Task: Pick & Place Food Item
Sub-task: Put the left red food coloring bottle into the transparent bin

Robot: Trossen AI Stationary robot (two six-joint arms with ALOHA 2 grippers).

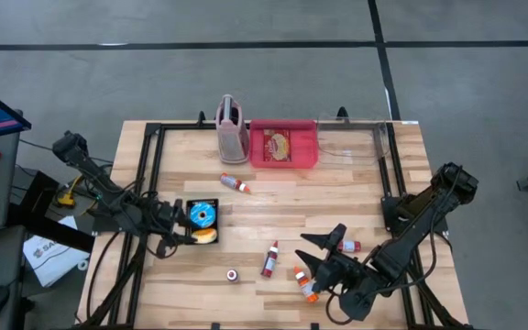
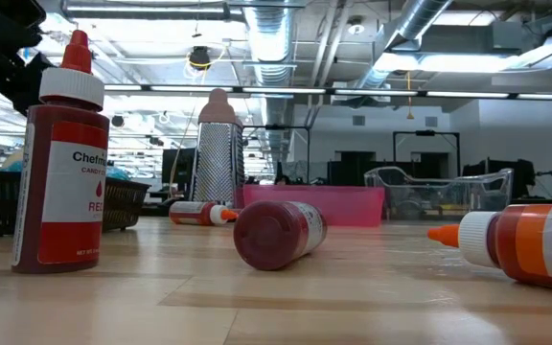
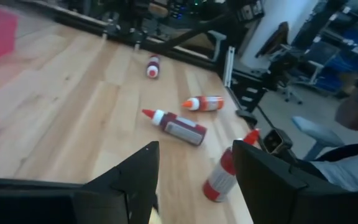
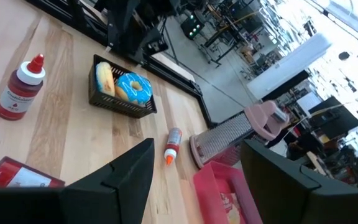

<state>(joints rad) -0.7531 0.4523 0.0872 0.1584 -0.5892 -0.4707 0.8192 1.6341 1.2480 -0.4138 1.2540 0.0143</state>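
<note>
Both my grippers stand with fingers apart, holding nothing: left gripper [image 1: 183, 229] beside the black basket [image 1: 203, 214], right gripper [image 1: 324, 261] above the wooden table [image 1: 337, 197]. A donut and a bun lie in that basket. Grey concrete floor [image 1: 246, 82] surrounds the table.

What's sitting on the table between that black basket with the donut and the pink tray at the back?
From above, one small red bottle lies on its side between the black basket and the pink tray; otherwise bare wood.
</note>
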